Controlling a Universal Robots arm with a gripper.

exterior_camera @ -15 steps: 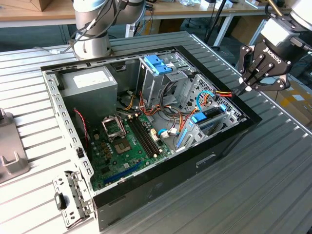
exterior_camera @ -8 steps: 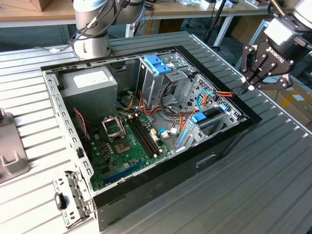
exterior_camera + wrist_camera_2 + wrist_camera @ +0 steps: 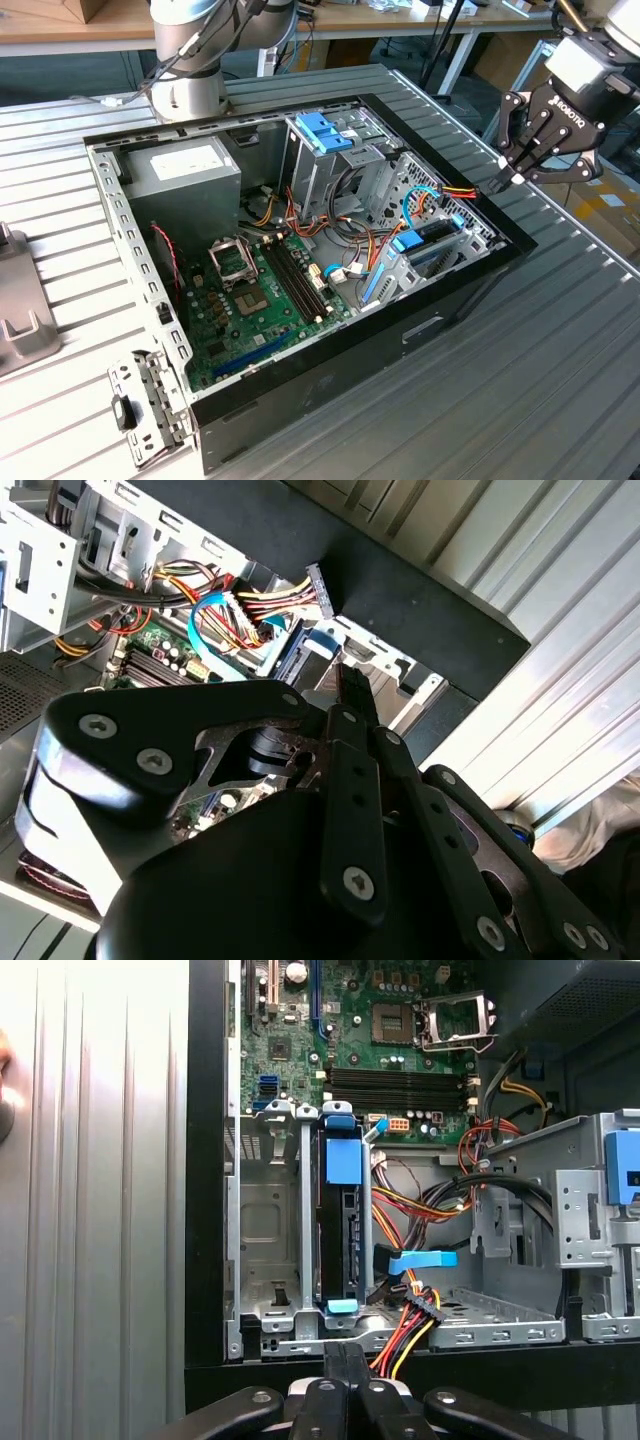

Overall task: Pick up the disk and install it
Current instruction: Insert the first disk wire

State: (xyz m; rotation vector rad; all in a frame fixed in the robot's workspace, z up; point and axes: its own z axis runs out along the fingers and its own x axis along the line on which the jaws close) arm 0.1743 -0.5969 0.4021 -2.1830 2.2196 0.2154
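The gripper (image 3: 497, 183) hovers just above the edge of the open computer case (image 3: 470, 285), fingers (image 3: 345, 1365) pressed together and holding nothing. The disk (image 3: 340, 1225) stands on edge in a metal bay (image 3: 270, 1260) inside the case, blue rails at both ends.

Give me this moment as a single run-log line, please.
gripper: shut, empty, above case edge | disk: seated on edge in drive bay, blue rails visible | computer case: open on table
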